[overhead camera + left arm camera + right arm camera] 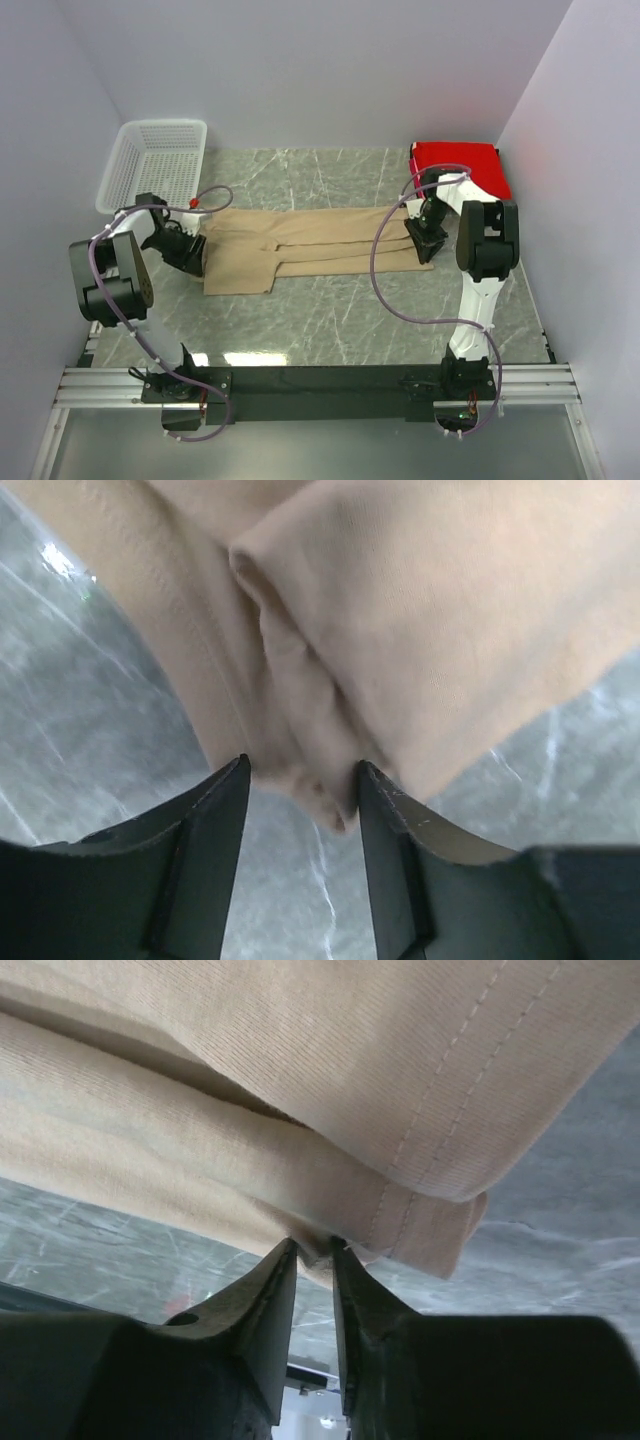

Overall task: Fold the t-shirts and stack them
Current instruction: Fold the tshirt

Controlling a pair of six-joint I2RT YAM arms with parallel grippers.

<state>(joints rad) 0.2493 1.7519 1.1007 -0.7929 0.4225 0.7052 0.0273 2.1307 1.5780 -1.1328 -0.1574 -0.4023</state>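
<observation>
The tan t-shirt lies folded lengthwise into a long band across the middle of the table. My left gripper is at its left end. In the left wrist view the left gripper is part open around a bunched fold of the tan t-shirt. My right gripper is at the band's right end. In the right wrist view the right gripper pinches the hemmed edge of the tan t-shirt between nearly closed jaws. The red t-shirt lies folded at the back right corner, just behind the right arm.
A white mesh basket stands at the back left, close behind the left arm. The grey marble table is walled at the back and both sides. Purple cables loop from both arms over the table.
</observation>
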